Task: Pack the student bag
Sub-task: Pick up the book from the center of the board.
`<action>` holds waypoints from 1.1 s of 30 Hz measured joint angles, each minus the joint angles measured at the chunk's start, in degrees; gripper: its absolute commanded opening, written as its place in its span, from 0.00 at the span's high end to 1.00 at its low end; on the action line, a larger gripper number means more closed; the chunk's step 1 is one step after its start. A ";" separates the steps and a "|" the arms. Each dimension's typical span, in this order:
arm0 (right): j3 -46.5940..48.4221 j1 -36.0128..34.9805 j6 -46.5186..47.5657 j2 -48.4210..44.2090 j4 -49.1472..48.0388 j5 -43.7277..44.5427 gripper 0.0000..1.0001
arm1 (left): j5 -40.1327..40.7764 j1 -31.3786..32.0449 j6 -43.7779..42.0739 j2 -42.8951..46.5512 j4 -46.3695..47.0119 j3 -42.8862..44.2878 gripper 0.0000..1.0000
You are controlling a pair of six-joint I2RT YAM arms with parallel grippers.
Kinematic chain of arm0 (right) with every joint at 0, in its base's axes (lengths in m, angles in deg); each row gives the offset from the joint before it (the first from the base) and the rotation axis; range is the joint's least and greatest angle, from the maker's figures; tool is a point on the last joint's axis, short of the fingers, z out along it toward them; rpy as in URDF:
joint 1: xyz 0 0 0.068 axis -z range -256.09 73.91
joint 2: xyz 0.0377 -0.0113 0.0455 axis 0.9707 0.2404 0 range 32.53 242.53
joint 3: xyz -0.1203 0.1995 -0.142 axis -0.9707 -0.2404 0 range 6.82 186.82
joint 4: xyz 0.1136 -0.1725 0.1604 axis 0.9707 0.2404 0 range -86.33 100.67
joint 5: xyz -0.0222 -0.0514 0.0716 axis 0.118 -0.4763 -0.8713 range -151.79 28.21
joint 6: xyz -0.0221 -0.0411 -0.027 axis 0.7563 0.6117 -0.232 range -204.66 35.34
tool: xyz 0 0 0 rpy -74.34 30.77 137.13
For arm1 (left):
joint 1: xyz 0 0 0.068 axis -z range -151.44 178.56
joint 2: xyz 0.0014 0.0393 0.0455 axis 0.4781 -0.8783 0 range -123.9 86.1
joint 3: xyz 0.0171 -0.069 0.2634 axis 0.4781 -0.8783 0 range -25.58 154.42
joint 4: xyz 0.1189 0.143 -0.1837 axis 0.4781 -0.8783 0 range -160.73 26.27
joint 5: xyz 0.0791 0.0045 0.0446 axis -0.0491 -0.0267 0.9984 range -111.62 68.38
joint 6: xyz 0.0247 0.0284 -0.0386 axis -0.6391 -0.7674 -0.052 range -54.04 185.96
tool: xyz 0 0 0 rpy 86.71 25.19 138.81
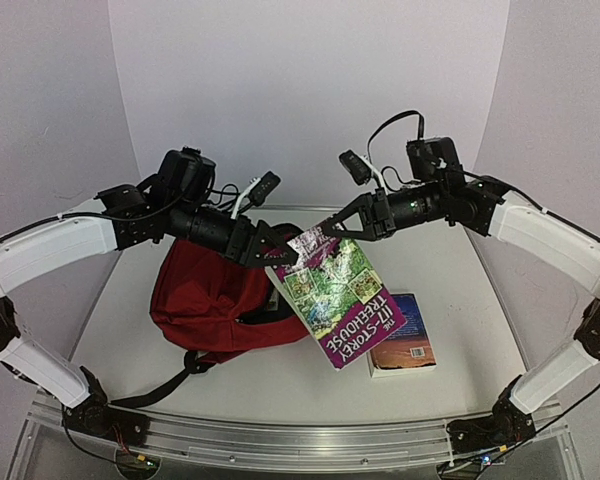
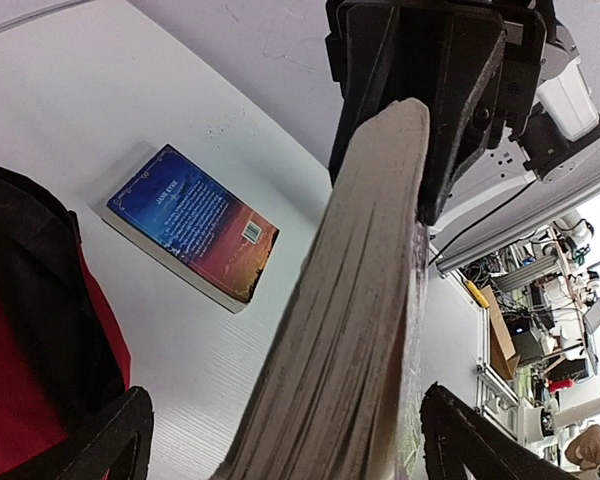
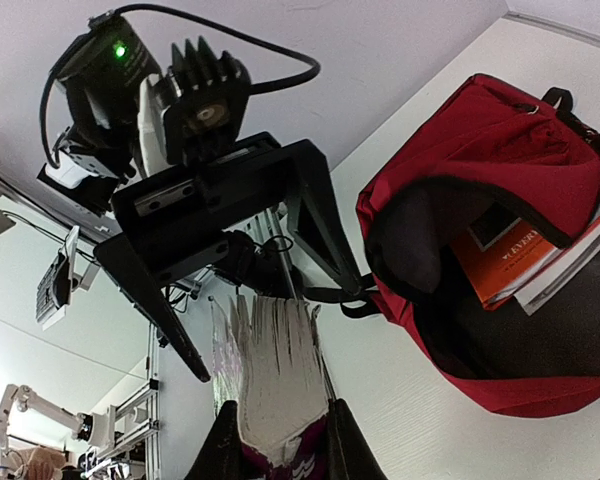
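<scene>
Top external: right gripper point(image 1: 317, 238) pinches the purple book point(image 1: 352, 295) beside the student bag point(image 1: 202, 295); left gripper point(image 3: 275, 332) spread wide

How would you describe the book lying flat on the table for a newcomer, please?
Find the red bag on the white table. Right of it, a book lies flat. Its blue-to-orange cover sets it apart from the purple book held in the air.

Thick book point(image 2: 350, 330), page edge facing camera, was clamped by right gripper point(image 2: 408, 125); blue paperback point(image 2: 195, 225) lay left of it, student bag point(image 2: 20, 350) farther left.
</scene>
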 measured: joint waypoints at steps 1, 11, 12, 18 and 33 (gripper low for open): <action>0.00 -0.13 0.24 0.02 0.08 -0.66 1.00 | -0.72 0.01 -0.07 -0.28 -0.05 0.09 0.07; 0.11 -0.47 1.94 0.28 0.13 -3.86 0.99 | -8.82 0.98 0.29 -2.82 0.96 2.26 0.62; 0.11 -0.47 2.01 0.39 0.14 -3.81 0.94 | -9.54 0.98 0.12 -2.91 1.45 2.25 0.71; 0.46 -0.61 1.65 0.54 0.40 -1.04 0.36 | -10.37 0.73 1.82 -3.08 3.18 1.85 1.00; -14.27 9.51 -8.87 -7.78 -14.86 13.12 0.02 | 4.50 0.64 12.71 6.31 19.40 -11.47 1.00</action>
